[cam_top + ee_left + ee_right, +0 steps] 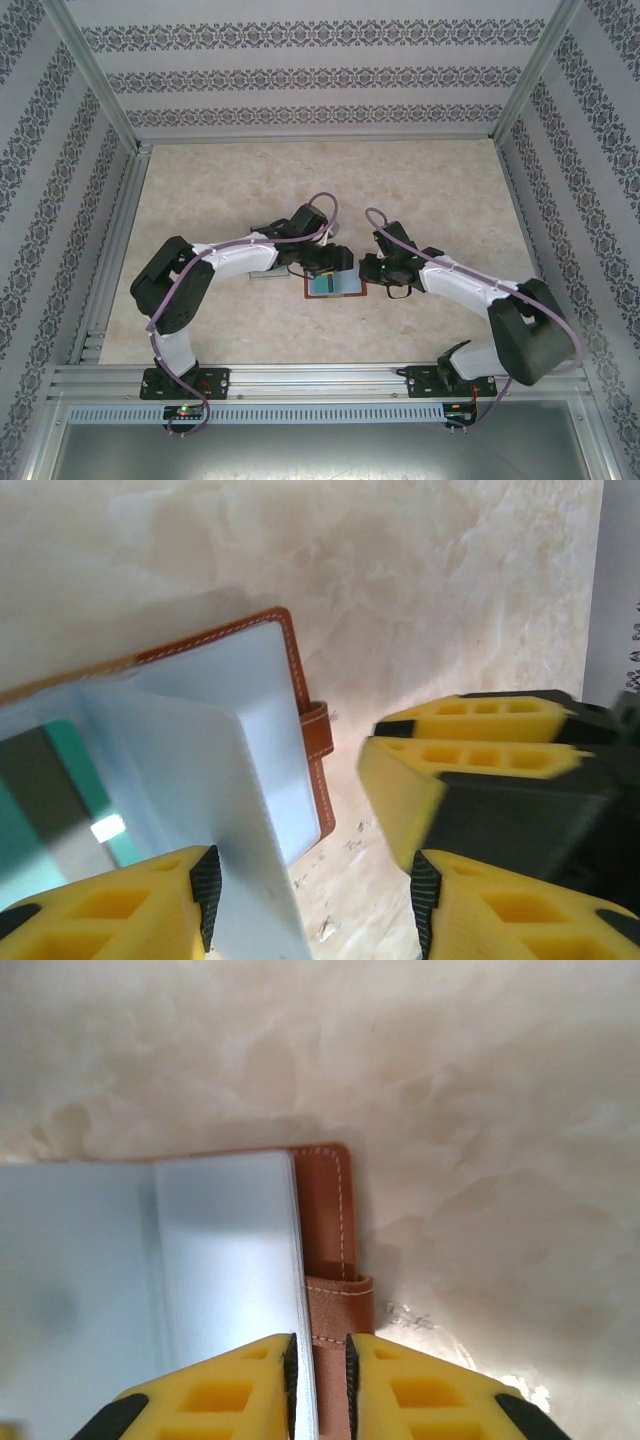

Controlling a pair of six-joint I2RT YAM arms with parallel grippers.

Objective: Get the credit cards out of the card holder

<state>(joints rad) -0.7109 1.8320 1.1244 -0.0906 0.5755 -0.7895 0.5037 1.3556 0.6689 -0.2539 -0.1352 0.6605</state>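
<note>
Right claw (318, 1365) hovers near the edge of the card holder (326, 1210); left claw (312, 892) gapes over it.

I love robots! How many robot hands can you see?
2. The left hand is open around a raised pale sheet of the card holder. The right hand is part open above the holder's edge by the snap tab.

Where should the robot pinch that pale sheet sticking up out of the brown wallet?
Probably pinch the pale sheet by its free raised edge, from above, one left tool finger on each face. It stands tilted up off the card holder, so both faces are open, and the right tool hovers near the holder's brown edge.
</note>
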